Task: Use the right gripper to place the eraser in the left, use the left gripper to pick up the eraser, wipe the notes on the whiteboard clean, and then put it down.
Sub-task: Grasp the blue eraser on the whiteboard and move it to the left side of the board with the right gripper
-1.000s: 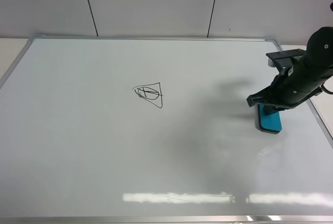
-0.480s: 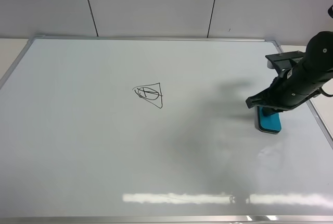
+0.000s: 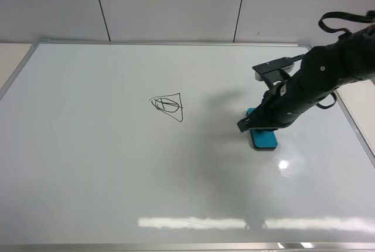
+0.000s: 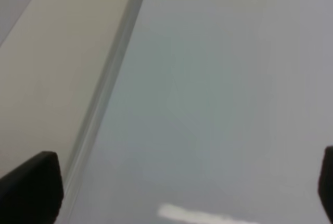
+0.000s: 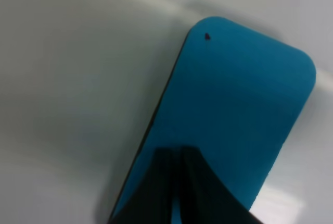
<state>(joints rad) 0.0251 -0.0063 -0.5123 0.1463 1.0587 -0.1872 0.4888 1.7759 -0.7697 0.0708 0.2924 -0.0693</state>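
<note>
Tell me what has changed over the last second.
The right gripper has swung left toward the middle of the whiteboard, jaws shut with their tips on the eraser, which slid left with it. Nothing was taken hold of or let go. The notes are as they were, unwiped.

The whiteboard (image 3: 117, 170) is smooth and glossy, mirroring bright streaks of light; its thin frame (image 3: 176, 43) looks like pale silvery metal. The eraser (image 3: 265, 139) has a smooth matt teal top, plastic-like. The right hand (image 3: 252, 124) on it is matt black.
</note>
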